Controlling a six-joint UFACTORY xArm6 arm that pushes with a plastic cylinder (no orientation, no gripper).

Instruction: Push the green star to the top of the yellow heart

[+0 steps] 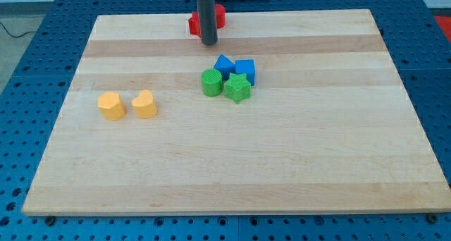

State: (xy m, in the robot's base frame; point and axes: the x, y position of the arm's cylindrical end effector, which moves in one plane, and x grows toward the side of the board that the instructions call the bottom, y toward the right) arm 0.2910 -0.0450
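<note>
The green star (238, 88) lies a little right of the board's middle, touching a green cylinder (211, 82) on its left and a blue cube (245, 70) above it. The yellow heart (145, 104) lies at the view's left, well apart from the star. My tip (208, 41) is near the view's top, above the green cylinder and up-left of the star, not touching either.
A yellow hexagonal block (111, 106) sits just left of the heart. A blue triangular block (223, 64) sits beside the blue cube. A red block (194, 21) lies at the board's top edge, partly hidden behind my rod. The wooden board (225, 170) lies on a blue pegboard.
</note>
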